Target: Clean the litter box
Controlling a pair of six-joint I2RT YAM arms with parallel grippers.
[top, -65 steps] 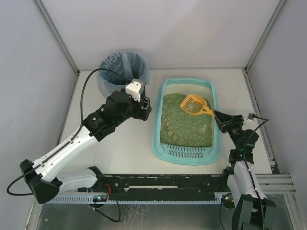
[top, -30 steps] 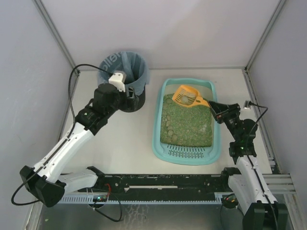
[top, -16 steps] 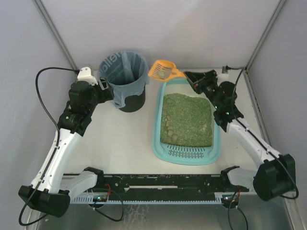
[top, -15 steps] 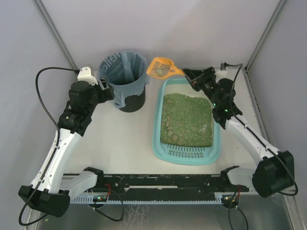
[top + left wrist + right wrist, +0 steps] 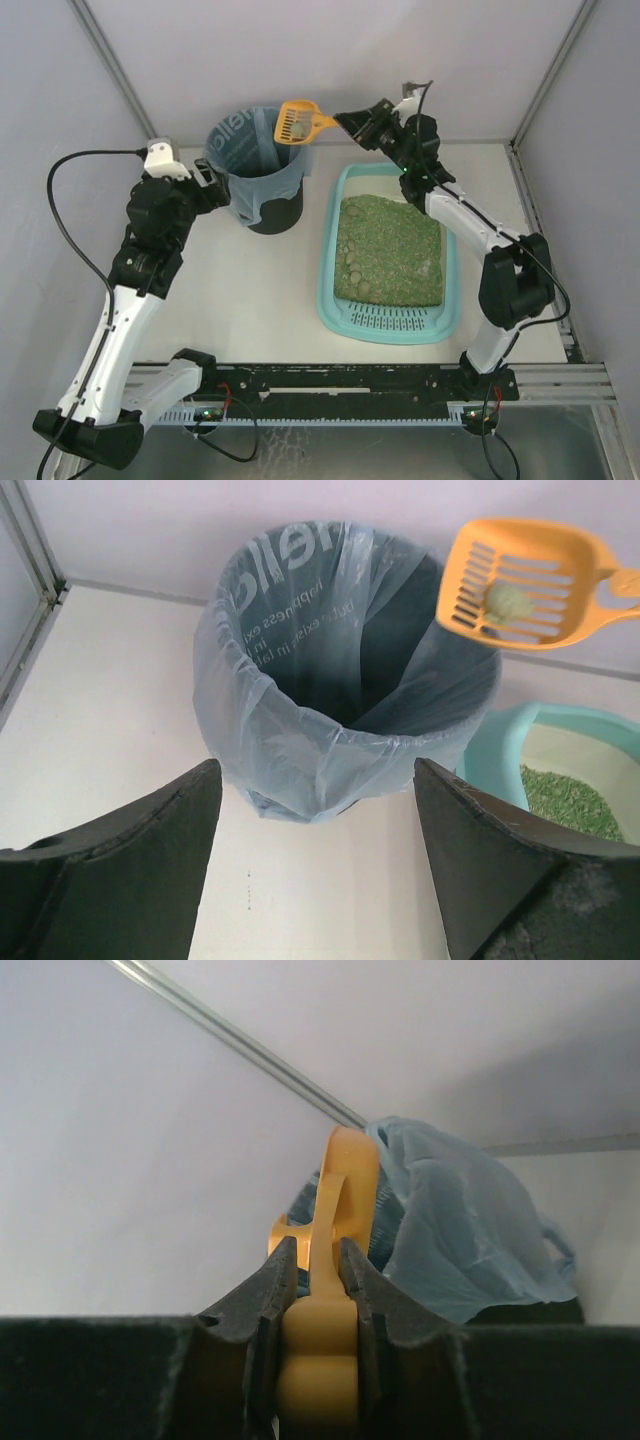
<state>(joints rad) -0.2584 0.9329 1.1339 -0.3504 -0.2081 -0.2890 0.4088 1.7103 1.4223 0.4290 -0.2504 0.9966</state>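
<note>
Pinches the orange scoop by its handle in the right gripper, over the bin. Holds the left gripper wide and empty. Has the litter box right of the bin, nearer the right gripper.

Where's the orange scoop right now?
In the top view, the orange scoop hangs at the back, above the right rim of the bag-lined bin, its handle gripped in the right claw, just beyond the litter box.

Most of litter box off-frame in left wrist view
</note>
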